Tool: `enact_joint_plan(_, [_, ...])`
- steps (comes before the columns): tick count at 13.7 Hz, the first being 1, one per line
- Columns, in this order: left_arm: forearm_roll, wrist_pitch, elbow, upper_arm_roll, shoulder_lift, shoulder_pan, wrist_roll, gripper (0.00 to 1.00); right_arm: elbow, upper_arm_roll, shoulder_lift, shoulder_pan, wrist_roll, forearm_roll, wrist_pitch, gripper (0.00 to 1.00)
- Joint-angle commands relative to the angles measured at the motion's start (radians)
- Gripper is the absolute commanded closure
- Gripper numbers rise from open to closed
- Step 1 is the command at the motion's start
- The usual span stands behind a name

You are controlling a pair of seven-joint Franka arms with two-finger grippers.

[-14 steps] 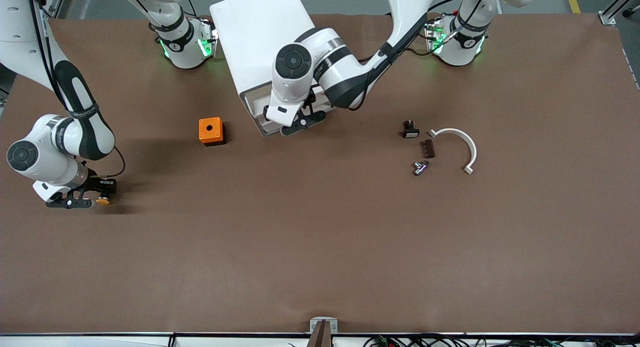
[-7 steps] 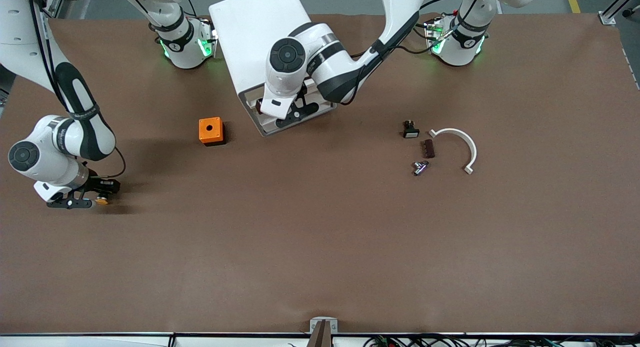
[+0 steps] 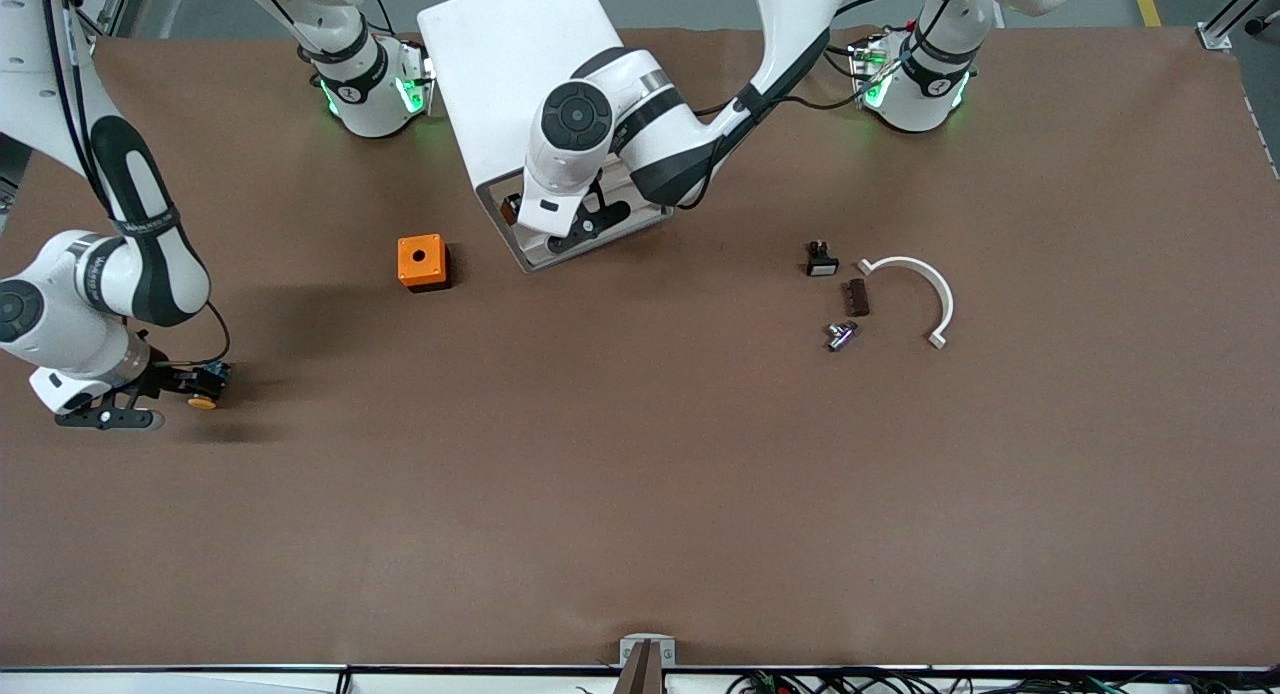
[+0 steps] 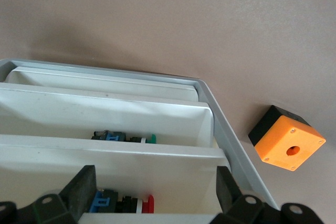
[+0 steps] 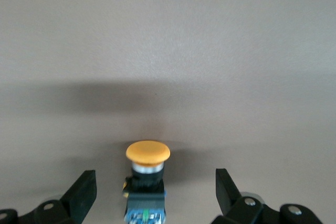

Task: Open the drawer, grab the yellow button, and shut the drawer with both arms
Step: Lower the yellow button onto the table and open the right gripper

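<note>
The button [image 3: 203,395], orange-yellow cap on a dark body, lies on the table near the right arm's end. My right gripper [image 3: 165,396] is open and low at the button, which lies untouched between its fingers in the right wrist view [image 5: 147,153]. My left gripper [image 3: 585,219] is open at the front of the white cabinet [image 3: 515,64]. In the left wrist view its fingers [image 4: 84,182] straddle a drawer [image 4: 115,146] holding a red-capped part. The drawers sit about level with the cabinet frame.
An orange box [image 3: 421,261] with a round hole stands beside the cabinet, also in the left wrist view [image 4: 287,145]. Toward the left arm's end lie a small black part [image 3: 821,261], a brown piece [image 3: 856,297], a metal part [image 3: 840,335] and a white curved piece [image 3: 941,285].
My right gripper has backed away toward the right arm's end, leaving the button on the table. My left gripper has moved in against the cabinet front.
</note>
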Motion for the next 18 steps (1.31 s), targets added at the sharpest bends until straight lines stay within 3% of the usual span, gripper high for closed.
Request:
enact_joint_plan(1, [-0.027,0.019,0.009,0.011,-0.006,-0.002,0.018,0.0,0.001,0.023,-0.121,0.015,0.021,-0.013,-0.146,0.0])
enact_joint_plan(5, [0.078,0.007,0.008,0.011,-0.028,0.124,0.139,0.0,0.079,0.033,-0.221,0.062,0.026,0.006,-0.375,0.0])
enact_joint_plan(8, [0.172,-0.026,0.006,0.011,-0.046,0.222,0.279,0.0,0.139,0.031,-0.28,0.107,0.037,0.1,-0.545,0.0])
enact_joint_plan(13, [0.207,-0.079,0.002,0.013,-0.074,0.397,0.588,0.0,0.206,0.033,-0.362,0.185,0.121,0.103,-0.68,0.0])
enact_joint_plan(15, [0.273,-0.082,0.002,0.01,-0.083,0.449,0.641,0.0,0.269,0.033,-0.373,0.211,0.161,0.105,-0.752,0.0])
enact_joint_plan(18, [0.287,-0.132,-0.001,0.01,-0.112,0.524,0.762,0.0,0.393,0.023,-0.367,0.201,0.147,0.192,-0.863,0.0])
